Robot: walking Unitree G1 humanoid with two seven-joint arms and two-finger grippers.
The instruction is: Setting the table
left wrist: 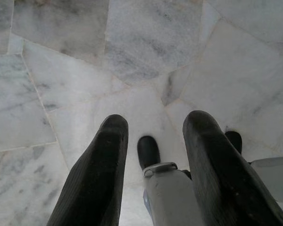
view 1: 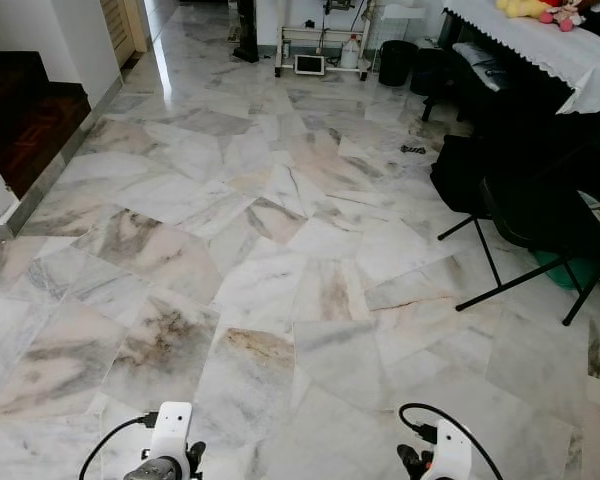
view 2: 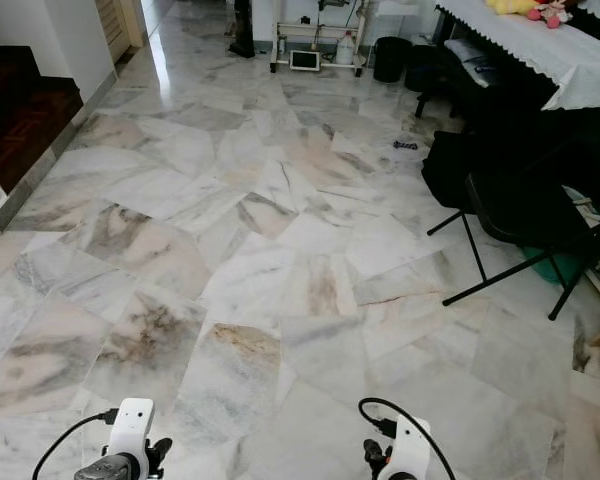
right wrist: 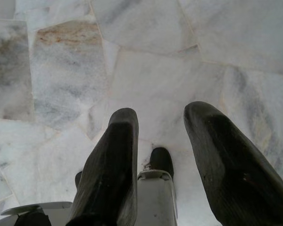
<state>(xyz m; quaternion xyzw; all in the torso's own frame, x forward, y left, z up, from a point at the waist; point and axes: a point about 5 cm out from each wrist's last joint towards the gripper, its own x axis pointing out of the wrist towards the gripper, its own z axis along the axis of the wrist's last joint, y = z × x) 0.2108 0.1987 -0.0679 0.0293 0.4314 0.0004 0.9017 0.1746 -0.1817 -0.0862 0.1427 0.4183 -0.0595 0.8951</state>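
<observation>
**White wrists, black fingers, looping cables**

The left arm (view 1: 170, 445) ends in a glossy white wrist housing with rounded corners, above a grey metal cylinder and black fittings. A thin black cable arcs out from its side. The right arm (view 1: 445, 450) carries the same white housing, with a thicker black cable looping over its top into a black connector.

The left gripper (left wrist: 153, 136) has two long black fingers (left wrist: 96, 174), broad, rounded at the tips, finely ribbed and slightly dusty. The right gripper (right wrist: 160, 125) matches, its fingers (right wrist: 226, 165) matte black with small scuffs. Below each gripper shows a pale grey leg with a metal ring and a black rounded foot.
</observation>
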